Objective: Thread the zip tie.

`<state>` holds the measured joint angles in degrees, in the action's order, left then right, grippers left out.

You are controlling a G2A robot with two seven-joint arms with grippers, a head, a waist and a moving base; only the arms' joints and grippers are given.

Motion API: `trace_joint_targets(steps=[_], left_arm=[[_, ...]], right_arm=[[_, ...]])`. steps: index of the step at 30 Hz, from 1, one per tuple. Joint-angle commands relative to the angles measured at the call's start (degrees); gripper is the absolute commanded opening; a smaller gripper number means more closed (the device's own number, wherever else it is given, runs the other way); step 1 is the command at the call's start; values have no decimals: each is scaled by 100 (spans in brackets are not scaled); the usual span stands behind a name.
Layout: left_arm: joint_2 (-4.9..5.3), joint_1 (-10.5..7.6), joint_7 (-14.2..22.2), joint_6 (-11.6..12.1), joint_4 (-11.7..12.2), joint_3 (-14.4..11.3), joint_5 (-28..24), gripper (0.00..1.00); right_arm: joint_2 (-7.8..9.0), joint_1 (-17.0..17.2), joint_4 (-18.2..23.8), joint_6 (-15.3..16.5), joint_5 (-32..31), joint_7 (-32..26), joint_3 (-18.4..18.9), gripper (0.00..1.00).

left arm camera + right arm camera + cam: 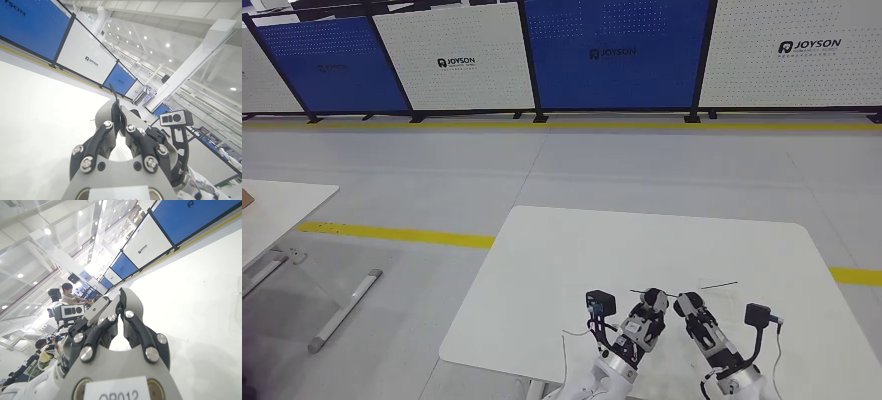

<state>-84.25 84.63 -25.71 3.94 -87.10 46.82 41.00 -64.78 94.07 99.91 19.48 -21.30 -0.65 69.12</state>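
Pinches thin black plastic zip tie [114,92] in left gripper [118,112]; holds right gripper [121,299] closed, contents unclear. Near white table's [542,260] front edge.

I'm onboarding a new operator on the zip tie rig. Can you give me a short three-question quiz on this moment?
1. True or false: the left gripper is open.
2. What pokes out past its fingertips? A) a black zip tie B) a red cable C) a screwdriver
3. Fill in: the left gripper and the right gripper are both above the white ____.
Key: 1 false, it is shut on the zip tie. 2 A. 3 table.
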Motion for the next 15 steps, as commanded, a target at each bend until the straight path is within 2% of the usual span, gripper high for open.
trace_joint_targets(steps=[1, 4, 8, 13, 15], left_arm=[[2, 10, -38, -1, 3, 15, 7, 42], [5, 28, -107, -20, -3, 33, 51, 47], [8, 45, -164, -50, -9, 38, 123, 44], [8, 50, -231, -100, -3, 55, 181, 36], [6, 52, -279, -122, 0, 62, 204, 29]], right_arm=[[3, -9, -17, 0, 13, 20, -5, 0], [5, -23, -42, 0, 26, 44, -12, 0], [6, -45, -70, 0, 30, 59, -32, 0], [6, -64, -91, 0, 39, 67, -51, 0], [7, -67, -96, 0, 41, 75, -55, 0]])
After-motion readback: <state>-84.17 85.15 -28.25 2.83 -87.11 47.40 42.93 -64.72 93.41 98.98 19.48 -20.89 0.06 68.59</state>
